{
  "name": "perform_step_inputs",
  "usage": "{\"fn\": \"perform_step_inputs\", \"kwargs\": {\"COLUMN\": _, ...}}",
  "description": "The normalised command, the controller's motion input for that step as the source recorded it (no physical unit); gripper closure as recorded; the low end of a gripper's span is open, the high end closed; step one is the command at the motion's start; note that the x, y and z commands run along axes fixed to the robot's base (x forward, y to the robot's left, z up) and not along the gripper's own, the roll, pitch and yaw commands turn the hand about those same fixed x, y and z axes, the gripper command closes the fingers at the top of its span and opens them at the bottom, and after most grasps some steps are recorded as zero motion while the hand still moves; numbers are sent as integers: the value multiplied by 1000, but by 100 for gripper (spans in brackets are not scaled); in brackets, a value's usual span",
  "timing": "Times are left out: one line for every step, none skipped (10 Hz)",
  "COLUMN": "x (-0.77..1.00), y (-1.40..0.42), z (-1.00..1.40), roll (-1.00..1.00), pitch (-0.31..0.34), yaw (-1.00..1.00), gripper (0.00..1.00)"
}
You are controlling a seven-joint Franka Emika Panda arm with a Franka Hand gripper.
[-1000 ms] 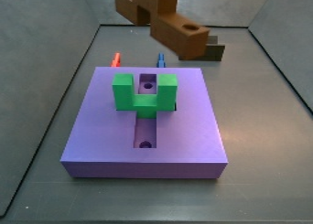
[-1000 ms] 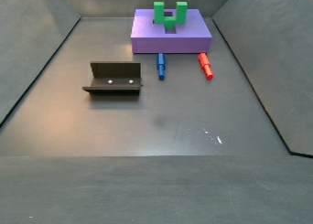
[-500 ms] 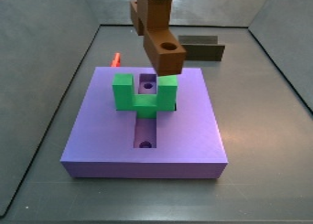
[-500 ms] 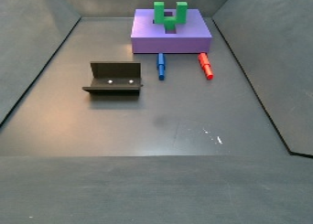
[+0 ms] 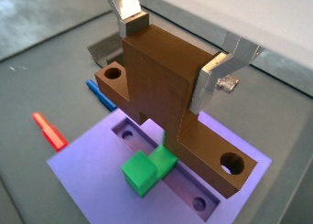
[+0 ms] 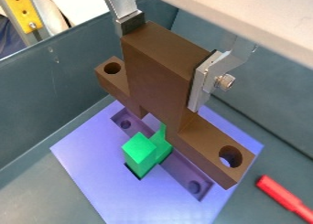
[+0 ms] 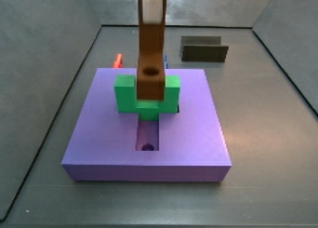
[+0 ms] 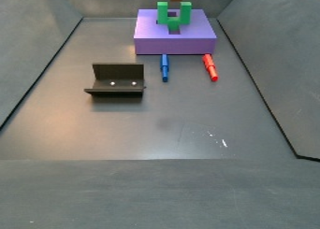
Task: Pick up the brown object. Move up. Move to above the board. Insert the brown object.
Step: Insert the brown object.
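The brown object (image 5: 166,86) is an orange-brown T-shaped block with round holes at its ends. My gripper (image 5: 175,47) is shut on its bar, one silver finger on each side, as both wrist views show (image 6: 171,52). In a side view the brown object (image 7: 151,46) hangs upright over the purple board (image 7: 187,129), its lower end still above the arms of the green U-shaped block (image 7: 126,94). Whether it touches the board I cannot tell. In the other side view the gripper is above the frame edge. The board (image 8: 175,41) stands far back, with a bit of the brown object (image 8: 181,7) above it.
The dark fixture (image 8: 116,80) stands on the grey floor apart from the board; it also shows behind the board (image 7: 204,50). A blue stick (image 8: 166,67) and a red stick (image 8: 210,66) lie beside the board. Grey walls enclose the floor.
The brown object has moved from the back right to over the board, turned partway round, and come down a little, still above the green block's arms. The board and sticks have not moved.
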Motion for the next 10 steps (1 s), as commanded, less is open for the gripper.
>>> {"fn": "perform_step_inputs", "kwargs": {"x": -11, "y": -83, "z": -483, "roll": 17, "pitch": 0, "yaw": -120, "gripper": 100}}
{"fn": "perform_step_inputs", "kwargs": {"x": 0, "y": 0, "z": -434, "roll": 13, "pitch": 4, "yaw": -97, "gripper": 100}}
{"fn": "perform_step_inputs", "kwargs": {"x": 0, "y": 0, "z": -417, "roll": 43, "pitch": 29, "yaw": -94, "gripper": 100}}
{"fn": "perform_step_inputs", "kwargs": {"x": 0, "y": -11, "z": -383, "roll": 81, "pitch": 59, "yaw": -83, "gripper": 100}}
{"fn": "perform_step_inputs", "kwargs": {"x": 0, "y": -43, "z": -303, "roll": 37, "pitch": 20, "yaw": -11, "gripper": 100}}
{"fn": "perform_step_inputs", "kwargs": {"x": 0, "y": -46, "z": -283, "roll": 17, "pitch": 0, "yaw": 0, "gripper": 100}}
{"fn": "perform_step_inputs", "kwargs": {"x": 0, "y": -43, "z": -320, "roll": 13, "pitch": 0, "yaw": 0, "gripper": 100}}
{"fn": "perform_step_inputs", "kwargs": {"x": 0, "y": -51, "z": -326, "roll": 13, "pitch": 0, "yaw": 0, "gripper": 100}}
{"fn": "perform_step_inputs", "kwargs": {"x": 0, "y": -57, "z": -354, "roll": 21, "pitch": 0, "yaw": 0, "gripper": 100}}
{"fn": "perform_step_inputs", "kwargs": {"x": 0, "y": -60, "z": -380, "roll": 60, "pitch": 0, "yaw": 0, "gripper": 100}}
